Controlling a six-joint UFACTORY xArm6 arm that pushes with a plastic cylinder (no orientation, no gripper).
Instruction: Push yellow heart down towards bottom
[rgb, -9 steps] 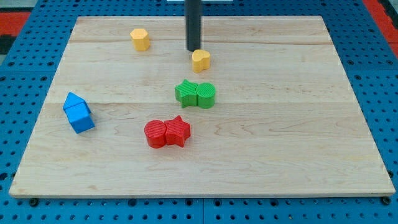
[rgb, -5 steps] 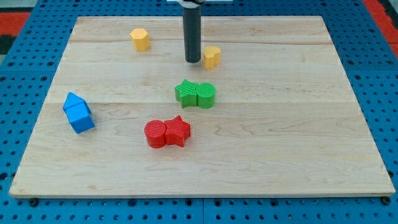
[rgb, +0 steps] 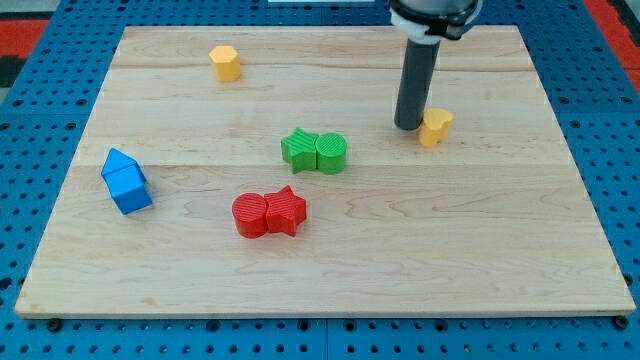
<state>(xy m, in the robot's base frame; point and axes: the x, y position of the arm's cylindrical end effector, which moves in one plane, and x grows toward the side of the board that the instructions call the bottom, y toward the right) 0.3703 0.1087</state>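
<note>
My tip (rgb: 408, 125) touches the yellow heart (rgb: 434, 127) at its nine o'clock, on the worktop (rgb: 480, 220); green blocks (rgb: 314, 152) lie farther at nine. The rod has no fingers.

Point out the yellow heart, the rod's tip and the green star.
yellow heart (rgb: 435, 126), camera view, on the middle of its top face.
my tip (rgb: 407, 126), camera view, at the rod's very end, touching the heart's left side.
green star (rgb: 298, 148), camera view, on its top face.
</note>
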